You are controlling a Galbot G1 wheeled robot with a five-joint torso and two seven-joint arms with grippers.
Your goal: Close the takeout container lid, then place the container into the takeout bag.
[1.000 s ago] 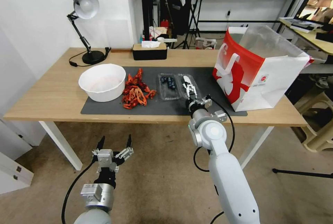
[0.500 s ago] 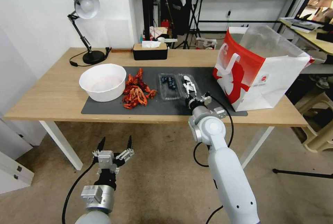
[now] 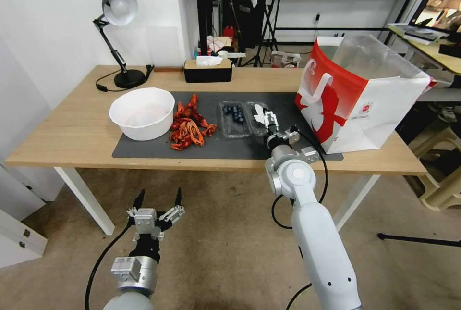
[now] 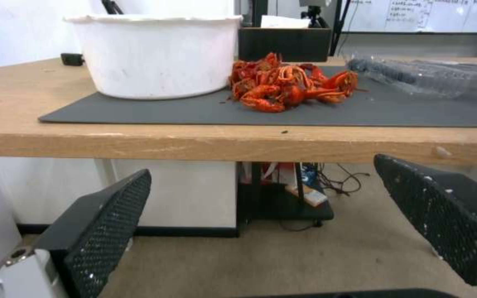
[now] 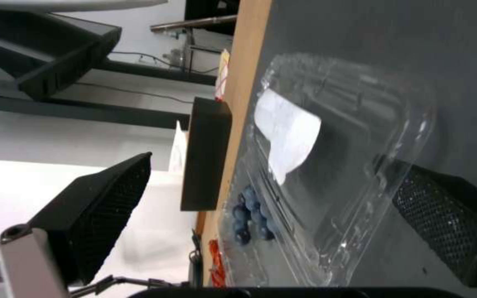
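On the tabletop (image 3: 72,132) lies a mat (image 3: 230,144). At the mat's left end stands the bowl (image 3: 142,113), with the crayfish pile (image 3: 188,124) just to its right. Right of the pile sits the container (image 3: 234,118), its lid (image 3: 259,117) folded open to the right. The right end effector (image 3: 271,120) is over the lid's right edge. The takeout bag (image 3: 357,93) stands at the mat's right end. Behind the mat are the lamp (image 3: 117,36) and tissue box (image 3: 207,70). The left end effector (image 3: 158,202) is in front of the tabletop's front edge.
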